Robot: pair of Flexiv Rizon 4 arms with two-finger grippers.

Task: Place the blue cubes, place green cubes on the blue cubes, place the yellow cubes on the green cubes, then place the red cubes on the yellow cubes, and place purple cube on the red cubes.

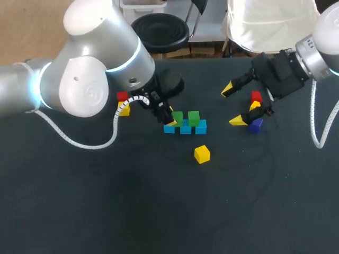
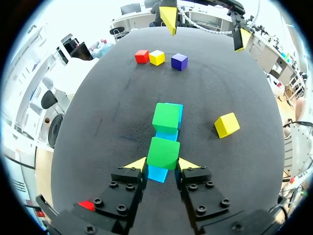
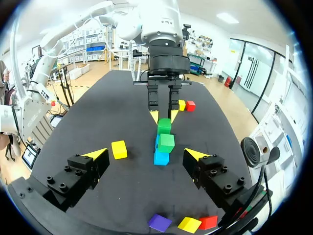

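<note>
Count on the worktop (image 1: 159, 211), colour by colour. Three blue cubes (image 1: 185, 129) sit in a row at the middle, side by side with small gaps between them. Two green cubes (image 1: 193, 117) sit on top of that row.

Three yellow cubes (image 1: 202, 154) are out there, and none is on green. One lies alone just near of the row, one is off at the left, one at the right. Two red cubes (image 1: 256, 97), one on each side, each just on the far side of its yellow neighbour. One purple cube (image 1: 256, 125), at the right, just near of that side's yellow.

Now the arms. The left tool (image 2: 163, 164) is down at the left end of the row. Its yellow tips press the left green cube (image 2: 163, 153) from both sides, so it is pinching that cube while the cube rests on blue. The right tool (image 3: 146, 153) hangs over the worktop to the right of the row. Its fingers are spread wide with nothing held between them, and the red, yellow and purple trio lies just beside it.
</note>
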